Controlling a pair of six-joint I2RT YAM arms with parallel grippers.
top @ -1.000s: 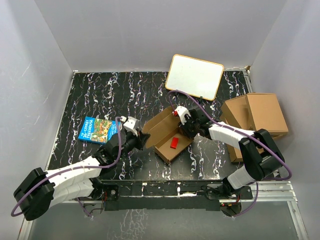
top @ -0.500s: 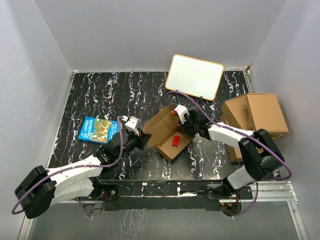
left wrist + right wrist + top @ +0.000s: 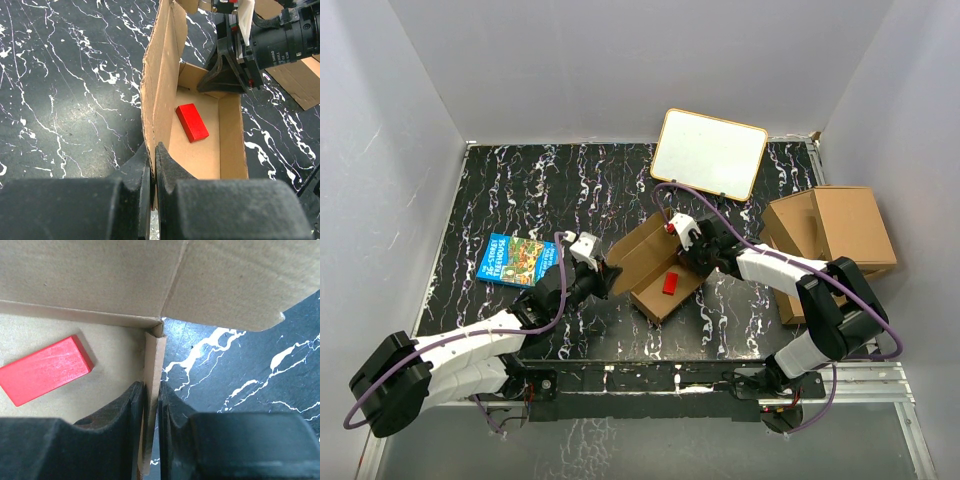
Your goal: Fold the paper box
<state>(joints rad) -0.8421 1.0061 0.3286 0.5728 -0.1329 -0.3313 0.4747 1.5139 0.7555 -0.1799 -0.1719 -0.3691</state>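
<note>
Left wrist: red block [image 3: 192, 122] lies inside paper box [image 3: 212, 152]; left pincer [image 3: 153, 156] and right pincer [image 3: 151, 392] clamp its walls.

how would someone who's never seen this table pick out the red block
Find the black marbled table; near its middle stands a half-folded paper box of brown cardboard. Lying flat on the box floor is the red block, small, rectangular, the only bright red among plain brown.

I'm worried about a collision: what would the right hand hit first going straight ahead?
The box: its tall wall stands straight ahead at the corner, where the short wall pinched by the right hand ends. The red block lies left of that line.
</note>
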